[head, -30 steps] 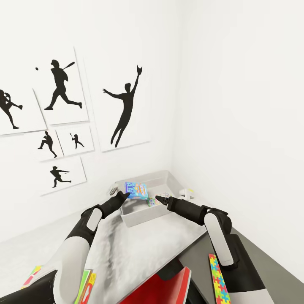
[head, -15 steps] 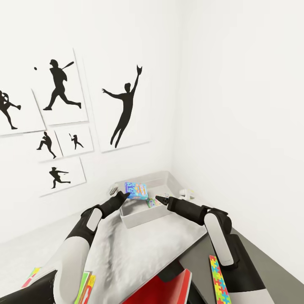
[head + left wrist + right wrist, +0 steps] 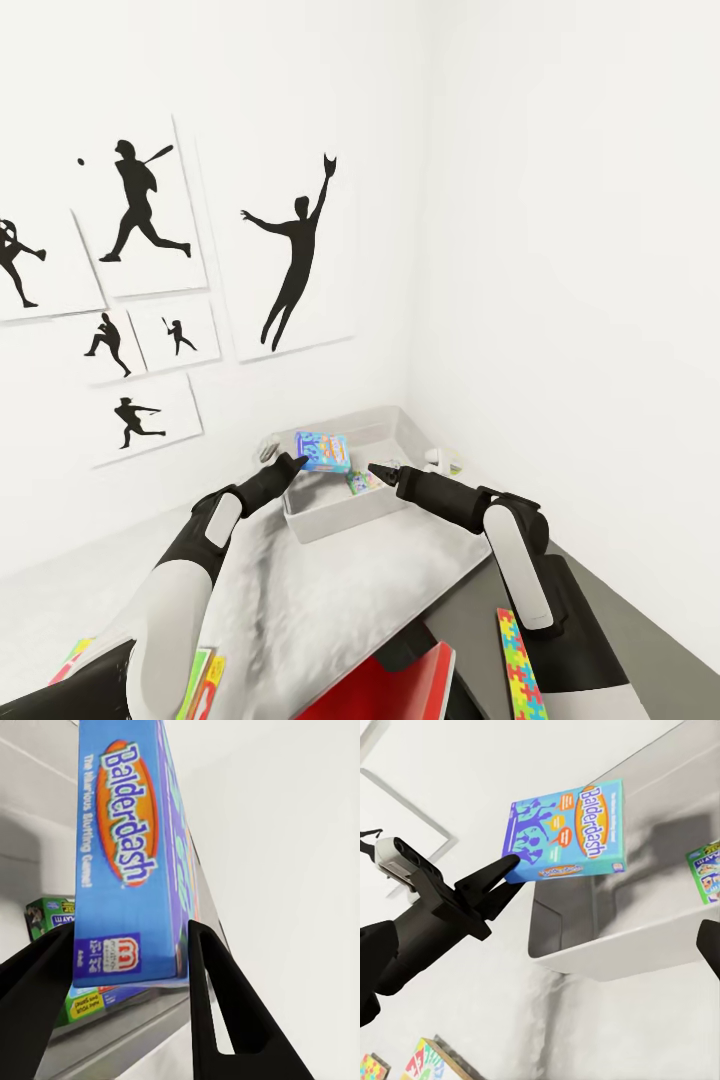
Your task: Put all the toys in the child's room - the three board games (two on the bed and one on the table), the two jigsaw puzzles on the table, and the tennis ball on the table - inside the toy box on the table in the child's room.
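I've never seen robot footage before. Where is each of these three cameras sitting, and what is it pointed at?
Head view: on the robot's head, looking down over both arms at the toy box in the wall corner; the left gripper and right gripper show.
Left wrist view: near the left gripper, looking along its fingers, which clamp the blue game.
Right wrist view: on the right arm, facing the toy box and the left gripper.
Shared: all three show the blue game held over the box.

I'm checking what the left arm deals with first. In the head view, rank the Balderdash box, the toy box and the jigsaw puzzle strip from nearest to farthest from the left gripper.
1. Balderdash box: clamped in the left gripper.
2. Toy box: just beneath and beyond the gripper.
3. Jigsaw puzzle strip: far off, beside the right forearm.
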`<state>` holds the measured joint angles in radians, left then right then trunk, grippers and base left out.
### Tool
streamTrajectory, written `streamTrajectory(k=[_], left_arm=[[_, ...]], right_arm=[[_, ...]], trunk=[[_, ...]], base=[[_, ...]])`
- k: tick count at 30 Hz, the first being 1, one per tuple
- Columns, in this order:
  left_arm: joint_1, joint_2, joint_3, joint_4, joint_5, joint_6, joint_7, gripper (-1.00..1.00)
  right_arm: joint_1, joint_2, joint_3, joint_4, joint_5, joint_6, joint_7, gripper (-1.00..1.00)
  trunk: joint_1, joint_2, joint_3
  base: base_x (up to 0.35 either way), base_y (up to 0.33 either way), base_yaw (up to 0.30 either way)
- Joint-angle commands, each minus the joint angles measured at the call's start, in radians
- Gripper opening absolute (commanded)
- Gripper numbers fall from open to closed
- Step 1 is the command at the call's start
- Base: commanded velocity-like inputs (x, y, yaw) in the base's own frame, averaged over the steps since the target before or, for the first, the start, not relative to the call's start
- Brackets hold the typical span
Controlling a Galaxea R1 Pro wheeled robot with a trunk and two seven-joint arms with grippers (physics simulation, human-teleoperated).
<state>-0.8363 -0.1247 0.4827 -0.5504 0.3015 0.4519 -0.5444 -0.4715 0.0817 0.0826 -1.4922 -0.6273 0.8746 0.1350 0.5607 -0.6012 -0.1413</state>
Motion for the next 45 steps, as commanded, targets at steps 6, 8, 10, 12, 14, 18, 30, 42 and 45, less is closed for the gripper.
streamTrajectory(k=[6,8,10,12,14,18,30,42,45], left_arm=[[-0.001,-0.001,0.007,0.0,0.004,0.008,-0.003,-1.0],[-0.001,-0.001,0.007,0.0,0.004,0.008,-0.003,-1.0],[-0.001,-0.001,0.007,0.0,0.004,0.008,-0.003,-1.0],[-0.001,-0.001,0.007,0.0,0.004,0.008,-0.003,-1.0],[-0.001,-0.001,0.007,0.0,0.004,0.008,-0.003,-1.0],[-0.001,-0.001,0.007,0.0,0.004,0.008,-0.003,-1.0],[-0.001,-0.001,0.007,0.0,0.004,0.008,-0.003,-1.0],[-0.001,0.0,0.007,0.0,0.004,0.007,-0.005,-1.0],[-0.001,0.0,0.007,-0.001,0.004,0.007,-0.005,-1.0]], right_arm=[[-0.001,0.0,-0.001,-0.001,0.008,0.004,0.008,1.0],[-0.001,0.001,-0.001,0.0,0.008,0.004,0.008,1.0],[-0.001,0.001,-0.001,-0.001,0.009,0.004,0.008,1.0],[-0.001,0.001,-0.001,-0.002,0.009,0.004,0.008,1.0],[-0.001,0.001,-0.001,-0.002,0.009,0.004,0.007,1.0],[-0.001,0.0,-0.001,-0.005,0.009,0.003,0.007,1.0],[-0.001,-0.001,-0.001,-0.005,0.008,0.007,0.008,1.0],[-0.001,0.0,-0.001,-0.005,0.008,0.009,0.008,1.0],[-0.001,0.0,-0.001,-0.005,0.008,0.009,0.008,1.0]], trunk=[[0.0,-0.002,-0.002],[0.0,-0.002,-0.002],[0.0,-0.002,-0.002],[0.0,-0.002,-0.002],[0.0,-0.002,-0.002],[0.0,-0.002,-0.002],[0.0,-0.002,-0.017],[0.0,-0.002,-0.037],[0.0,-0.002,-0.042]], base=[[0.001,0.0,0.0],[0.0,0.0,0.0],[0.0,0.0,0.0],[0.0,0.0,0.0],[0.0,0.0,0.0],[0.0,0.0,0.0],[0.0,0.0,0.0],[0.0,0.0,0.0],[0.0,0.0,0.0]])
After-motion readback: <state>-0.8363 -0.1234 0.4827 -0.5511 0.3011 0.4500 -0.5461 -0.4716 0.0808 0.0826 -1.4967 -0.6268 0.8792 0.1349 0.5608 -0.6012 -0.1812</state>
